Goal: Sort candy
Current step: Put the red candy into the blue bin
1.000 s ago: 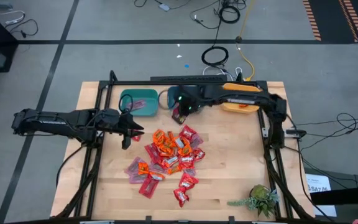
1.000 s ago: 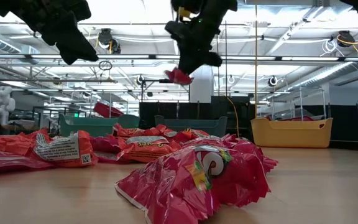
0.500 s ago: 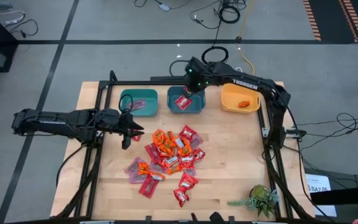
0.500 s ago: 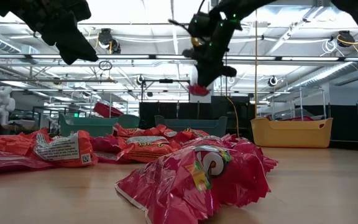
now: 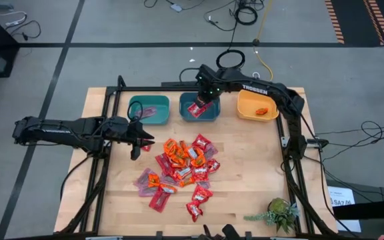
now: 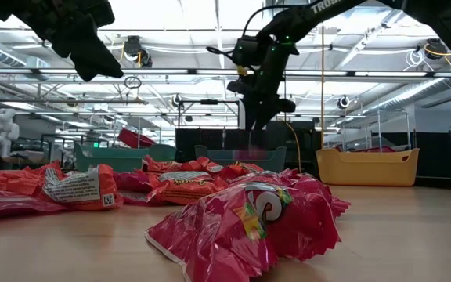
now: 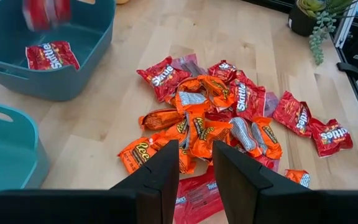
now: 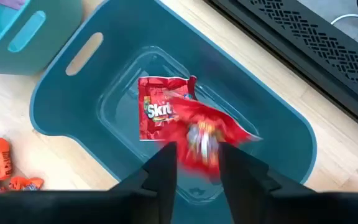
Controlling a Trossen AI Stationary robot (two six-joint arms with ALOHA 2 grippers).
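The right gripper is hovering over the middle teal bin at the far side of the table. Its fingers are standing apart, and a red packet is falling free just below them, blurred, above a red packet already lying on the bin floor. The left gripper is waiting to the left of the candy pile, above the table; its fingers are showing a narrow gap in the left wrist view and are holding nothing.

The remaining candy, in red, orange and pinkish-mauve wrappers, is lying heaped near the table's centre. An orange piece is resting in the yellow bin at far right, and the far-left teal bin is holding a pinkish piece.

Hazards from this point:
- The falling packet is light and flat; it could drift onto the bin rim or over it, because the release is taking place above the bin rather than inside it.
- The pile is overlapping; a later grasp could lift two wrappers of different colours together and mis-sort one.
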